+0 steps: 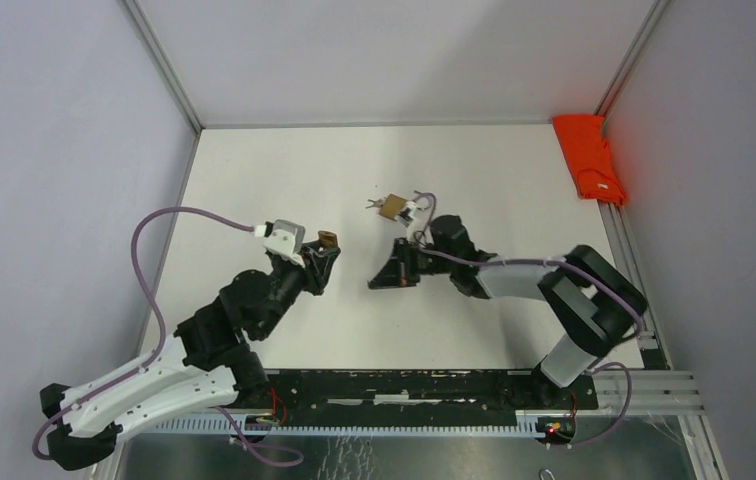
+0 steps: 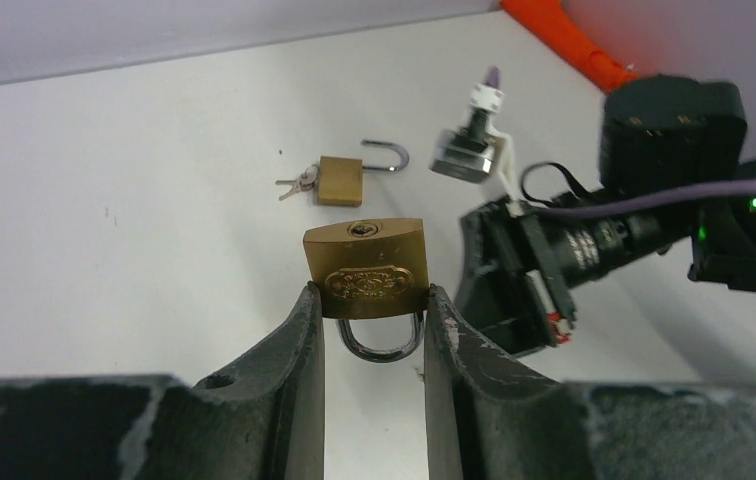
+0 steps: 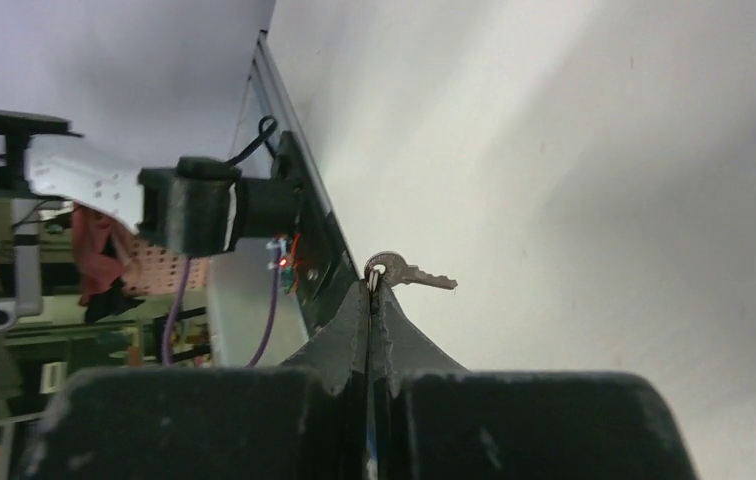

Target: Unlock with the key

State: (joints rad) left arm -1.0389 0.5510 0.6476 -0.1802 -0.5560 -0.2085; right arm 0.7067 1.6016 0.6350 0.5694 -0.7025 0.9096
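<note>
Standing apart near the open padlock point(image 2: 341, 180), left gripper point(image 2: 372, 300) clamps a shut brass padlock point(image 2: 365, 262); right gripper point(image 3: 369, 290) pinches a key point(image 3: 422, 277).

Right gripper point(image 3: 370, 290): fingers pressed together, the tips pinching the round bow of a small key point(image 3: 416, 274). Toothed blade juts sideways, clear of the fingers. White table point(image 3: 574, 150) behind. Farther off, a black-and-white arm link point(image 3: 204, 205) with a purple cable point(image 3: 272, 320) below it.

brass padlock point(image 2: 366, 265), silver key point(image 3: 424, 277), orange cloth point(image 1: 591, 158)
</note>
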